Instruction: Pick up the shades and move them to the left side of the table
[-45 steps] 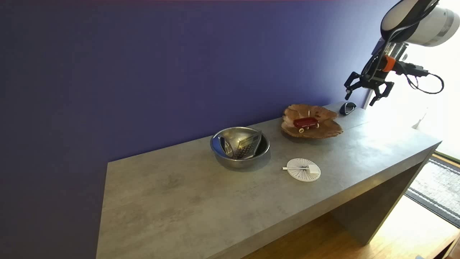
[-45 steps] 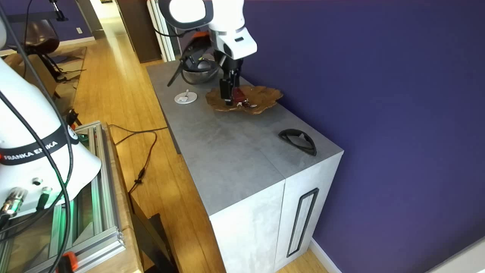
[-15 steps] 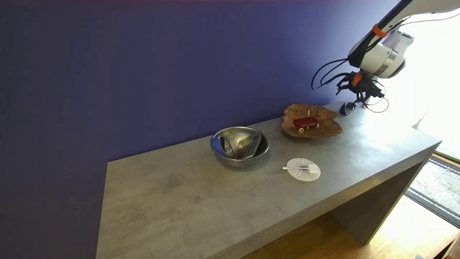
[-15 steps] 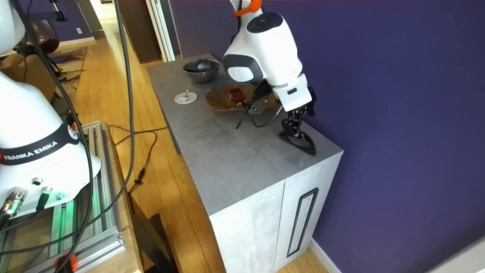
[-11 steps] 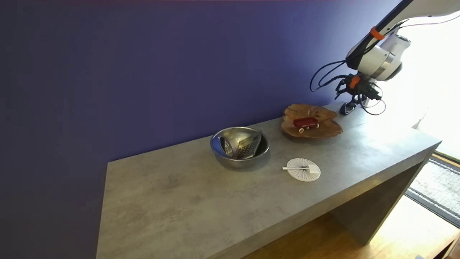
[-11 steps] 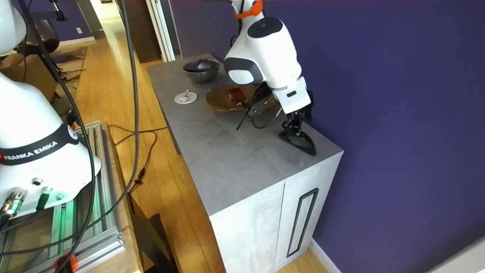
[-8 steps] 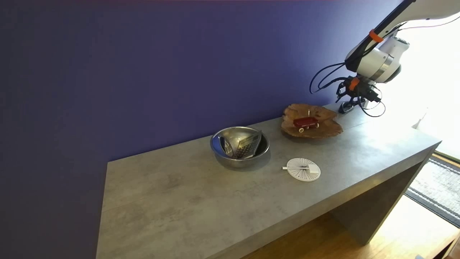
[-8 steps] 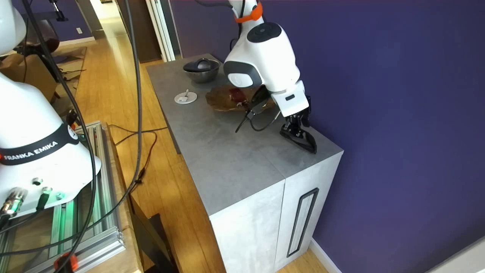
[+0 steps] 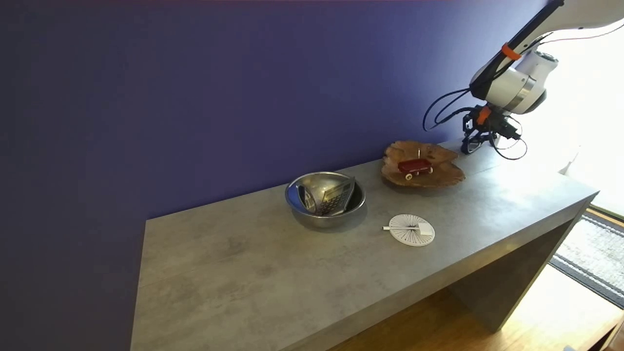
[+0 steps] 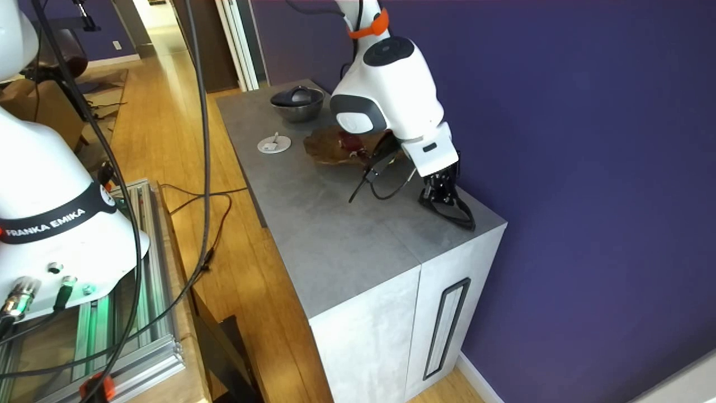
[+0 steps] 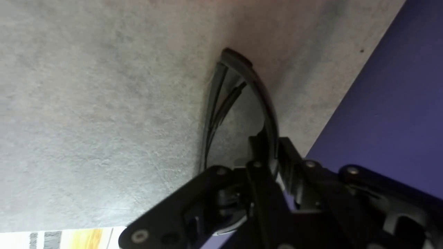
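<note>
As only the wrist view clarifies, the hand (image 11: 273,148) pinches the shades (image 11: 265,100).

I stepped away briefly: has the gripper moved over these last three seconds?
Yes. In an exterior view, the gripper has moved rightward and lower in the picture, away from the wooden bowl, to the shades.

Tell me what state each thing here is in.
Sunglasses: folded, gripped by the frame; lifted or not, unclear
Jaws: closed on that frame
Steel bowl: upright, holding things
Grater: leaning in the bowl
Red toy wagon: on its wheels
Wooden dish: upright, holding the wagon
White disc: lying flat
</note>
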You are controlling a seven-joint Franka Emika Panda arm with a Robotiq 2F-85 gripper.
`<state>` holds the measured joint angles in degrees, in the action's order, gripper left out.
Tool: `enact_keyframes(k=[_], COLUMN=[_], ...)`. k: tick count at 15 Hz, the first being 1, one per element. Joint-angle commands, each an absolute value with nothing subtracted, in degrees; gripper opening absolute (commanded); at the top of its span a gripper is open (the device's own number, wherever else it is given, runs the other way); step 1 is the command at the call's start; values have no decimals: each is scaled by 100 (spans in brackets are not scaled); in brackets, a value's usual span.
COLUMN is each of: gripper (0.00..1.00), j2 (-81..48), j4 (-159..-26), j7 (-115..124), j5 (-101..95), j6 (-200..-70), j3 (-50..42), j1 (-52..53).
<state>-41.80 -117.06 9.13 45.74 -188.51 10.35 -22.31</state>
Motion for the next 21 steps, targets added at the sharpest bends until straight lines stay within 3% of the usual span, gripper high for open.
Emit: enact_keyframes(k=[1, 8, 12, 13, 14, 15, 19, 20, 21], gripper=[4, 4, 4, 4, 4, 15, 15, 4, 4], j2=[-3215, -1111, 229, 522, 846, 21, 684, 708, 745], j4=[-12529, -13843, -14576, -14745, -14906, -14381, -14818, -14844, -14815], j7=[391, -2022, -3235, -3290, -3392, -3130, -3126, -3126, -3393], j5=[4323, 5021, 5733, 5792, 5836, 5538, 5505, 5501, 5628], j6=[-17942, -15915, -14169, -13749, -13226, -13817, -13460, -13460, -13284], j3=[1084, 2615, 2947, 2993, 1916, 1600, 1057, 1044, 935], j1=[-2528, -4471, -4840, -4741, -3610, -3459, -2641, -2642, -2373])
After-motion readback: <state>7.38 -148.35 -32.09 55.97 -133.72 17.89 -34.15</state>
